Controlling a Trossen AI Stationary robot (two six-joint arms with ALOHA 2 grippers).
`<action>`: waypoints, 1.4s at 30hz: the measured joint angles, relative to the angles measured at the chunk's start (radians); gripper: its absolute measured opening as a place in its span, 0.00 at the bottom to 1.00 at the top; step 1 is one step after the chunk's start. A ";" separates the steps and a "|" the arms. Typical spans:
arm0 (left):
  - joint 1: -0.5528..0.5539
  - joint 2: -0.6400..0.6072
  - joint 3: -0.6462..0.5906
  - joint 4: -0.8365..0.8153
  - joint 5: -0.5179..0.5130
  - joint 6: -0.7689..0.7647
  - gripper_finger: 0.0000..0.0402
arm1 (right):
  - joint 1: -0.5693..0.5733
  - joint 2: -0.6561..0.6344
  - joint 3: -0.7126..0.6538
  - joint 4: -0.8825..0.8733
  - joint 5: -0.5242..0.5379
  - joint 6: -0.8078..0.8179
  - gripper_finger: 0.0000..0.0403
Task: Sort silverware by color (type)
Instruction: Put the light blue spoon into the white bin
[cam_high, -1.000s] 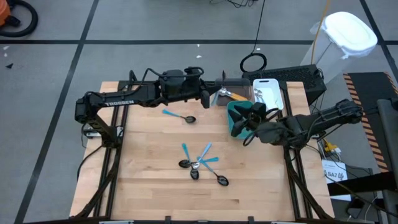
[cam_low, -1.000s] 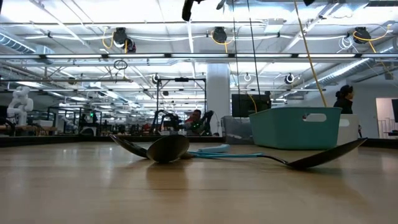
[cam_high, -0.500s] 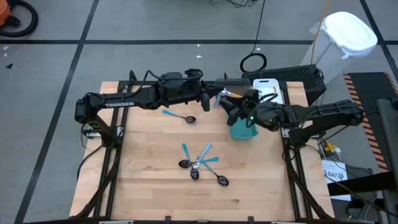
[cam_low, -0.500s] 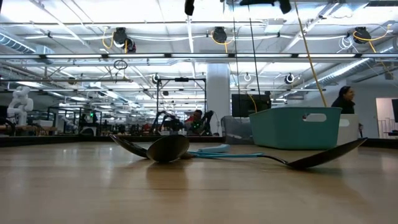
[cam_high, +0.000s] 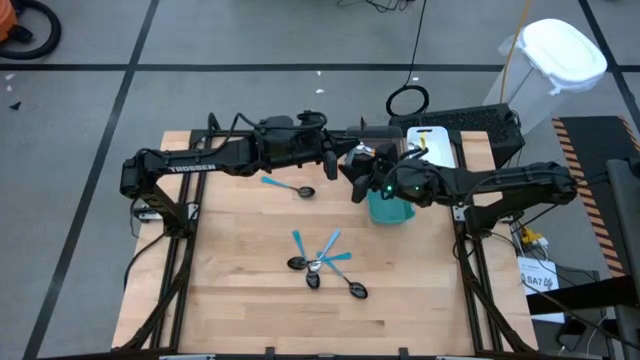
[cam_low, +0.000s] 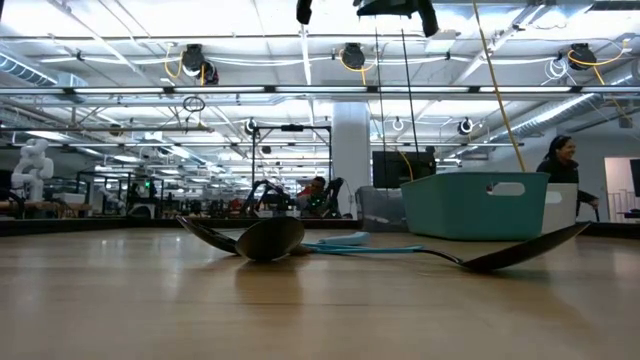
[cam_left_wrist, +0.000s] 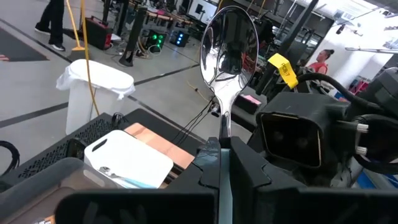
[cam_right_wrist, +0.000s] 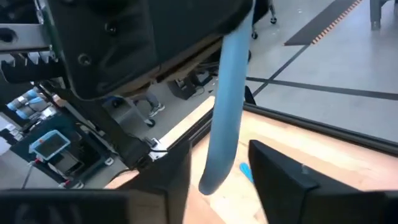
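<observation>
Three bins (cam_high: 415, 150), left gripper (cam_high: 338, 160) clamping blue-handled spoon (cam_left_wrist: 226, 50), right gripper (cam_right_wrist: 214, 180) parted around handle

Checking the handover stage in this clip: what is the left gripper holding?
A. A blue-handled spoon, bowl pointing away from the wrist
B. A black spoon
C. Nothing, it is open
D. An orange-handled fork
A: in the left wrist view the left gripper is shut on the spoon, silver bowl outward; the right wrist view shows its blue handle between the right gripper's fingers.

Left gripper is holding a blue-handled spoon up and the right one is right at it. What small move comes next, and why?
Probably close the right gripper on the blue handle. Its fingers stand open on either side of the handle, while the left gripper is shut on the spoon, bowl up. It looks like a handover.
</observation>
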 joint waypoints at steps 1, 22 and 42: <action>0.000 0.000 0.000 -0.001 0.000 0.001 0.02 | 0.000 0.004 0.000 0.008 0.000 -0.007 0.35; 0.038 -0.009 0.000 -0.112 0.268 -0.038 0.11 | 0.002 -0.033 -0.003 -0.092 -0.201 0.066 0.10; 0.080 -0.010 0.138 -0.158 0.531 0.090 0.39 | 0.000 -0.080 0.001 -0.084 -0.392 0.068 0.09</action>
